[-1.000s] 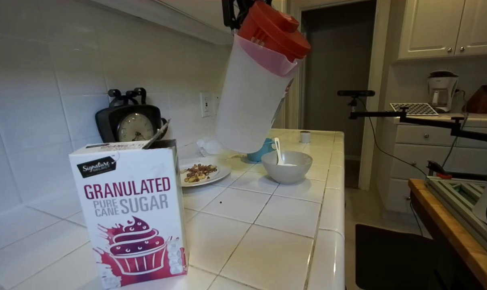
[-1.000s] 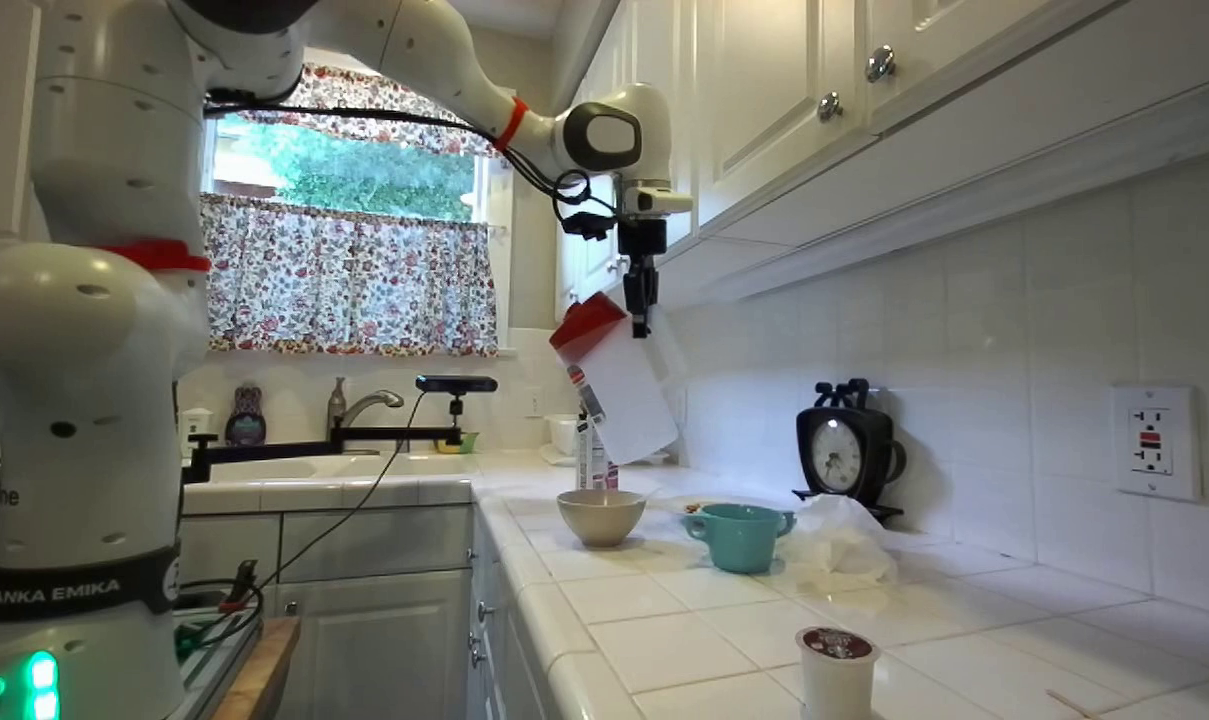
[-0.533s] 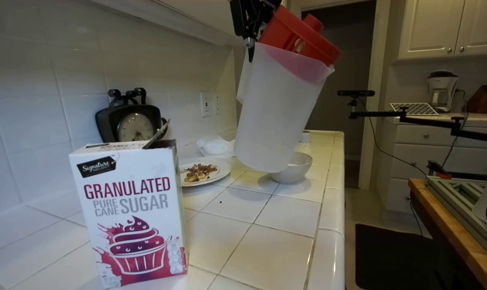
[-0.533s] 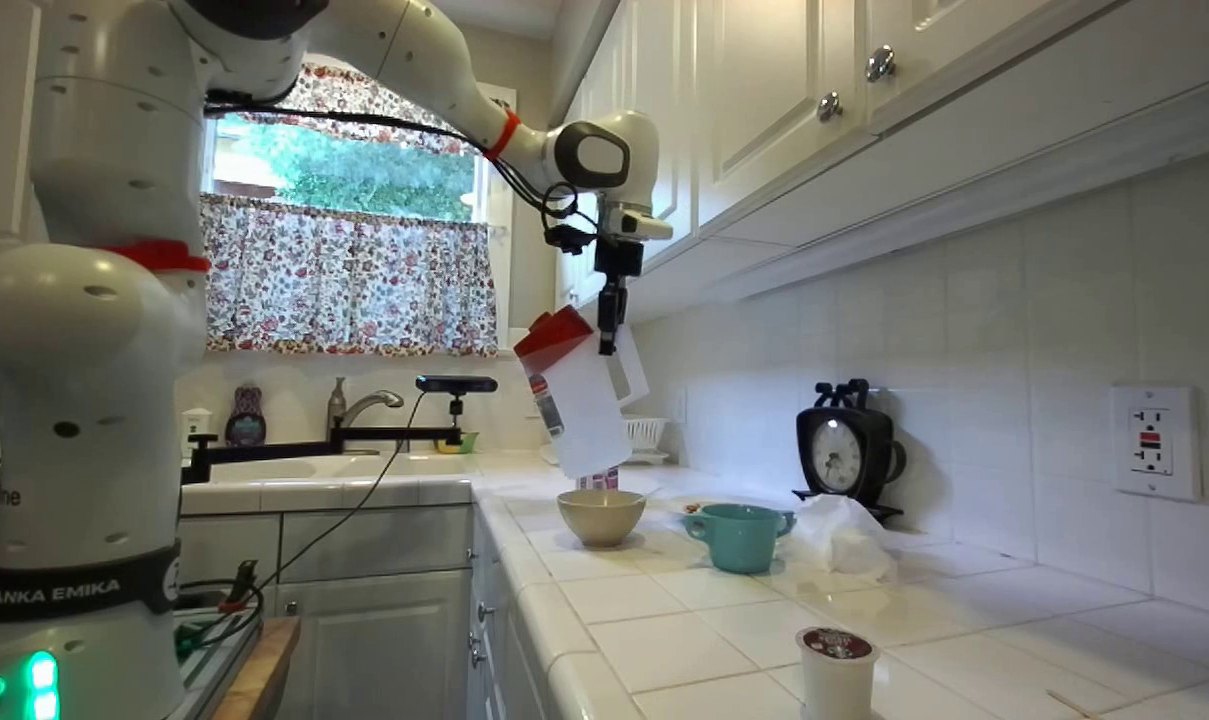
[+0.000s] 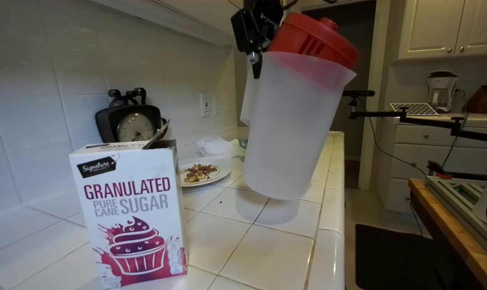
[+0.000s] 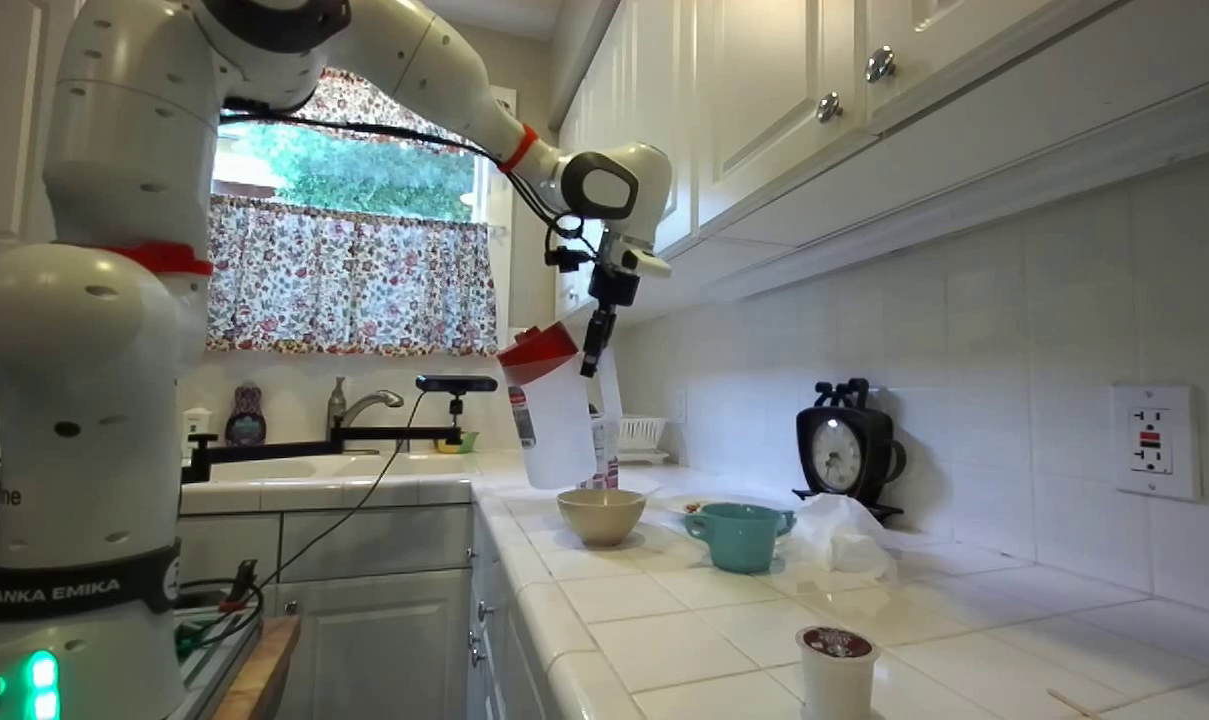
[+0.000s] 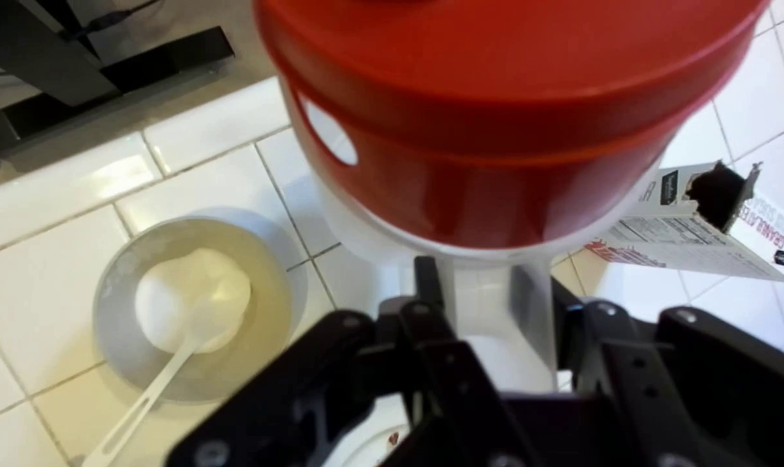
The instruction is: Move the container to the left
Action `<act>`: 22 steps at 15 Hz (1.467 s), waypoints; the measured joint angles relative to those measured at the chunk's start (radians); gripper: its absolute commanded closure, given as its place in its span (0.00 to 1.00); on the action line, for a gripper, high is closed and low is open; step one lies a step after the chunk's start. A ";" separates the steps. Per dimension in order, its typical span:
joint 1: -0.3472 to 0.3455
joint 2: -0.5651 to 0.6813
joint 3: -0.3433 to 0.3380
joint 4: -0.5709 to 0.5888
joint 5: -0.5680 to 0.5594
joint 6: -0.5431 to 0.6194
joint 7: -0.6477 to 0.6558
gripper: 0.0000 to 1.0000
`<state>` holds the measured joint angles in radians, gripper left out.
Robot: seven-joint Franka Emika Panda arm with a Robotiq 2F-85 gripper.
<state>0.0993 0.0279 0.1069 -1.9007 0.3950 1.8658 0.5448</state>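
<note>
The gripper (image 7: 495, 285), fingers (image 5: 257, 69) closed tight on the handle (image 5: 247, 104), holds the pitcher (image 5: 293, 125) tilted above the counter (image 5: 223, 229), apart from the sugar box (image 5: 130, 217) and nearer the edge (image 5: 328, 257), with tiles (image 5: 275, 253) stretching between that box and the edge.

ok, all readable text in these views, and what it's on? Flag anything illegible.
"Signature SELECT": sugar box
"GRANULATED": same box
"PURE CANE SUGAR": same box
"FRANKA EMIKA": black arm band
Partly hidden: lettering above that band
Too small or blurred: container label, end effector markings, round dial, small cup lid, dark bottle, sugar box fine print
</note>
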 measured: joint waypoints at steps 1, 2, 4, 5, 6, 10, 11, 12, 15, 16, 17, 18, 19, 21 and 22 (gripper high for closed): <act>-0.001 0.012 -0.002 0.001 0.012 0.000 -0.004 0.91; -0.001 0.022 -0.005 0.002 0.020 -0.001 -0.005 0.91; -0.004 0.040 -0.013 0.003 0.028 -0.002 -0.003 0.91; -0.005 0.047 -0.016 0.003 0.029 -0.002 0.000 0.91; -0.007 0.054 -0.020 0.003 0.029 -0.002 0.005 0.91; -0.011 0.073 -0.036 0.013 0.029 -0.002 0.039 0.91; -0.011 0.077 -0.039 0.016 0.029 -0.002 0.049 0.91; -0.012 0.081 -0.041 0.017 0.029 -0.003 0.061 0.91; -0.011 0.095 -0.042 0.024 0.029 -0.017 0.102 0.91; -0.011 0.100 -0.042 0.027 0.029 -0.024 0.113 0.91; -0.011 0.105 -0.042 0.029 0.029 -0.031 0.123 0.91; -0.011 0.110 -0.042 0.032 0.029 -0.038 0.131 0.91; -0.011 0.115 -0.041 0.034 0.029 -0.042 0.140 0.91; -0.010 0.126 -0.040 0.041 0.029 -0.047 0.158 0.91; -0.009 0.133 -0.040 0.044 0.029 -0.049 0.168 0.91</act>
<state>0.0901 0.1608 0.0668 -1.8563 0.4237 1.8167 0.7125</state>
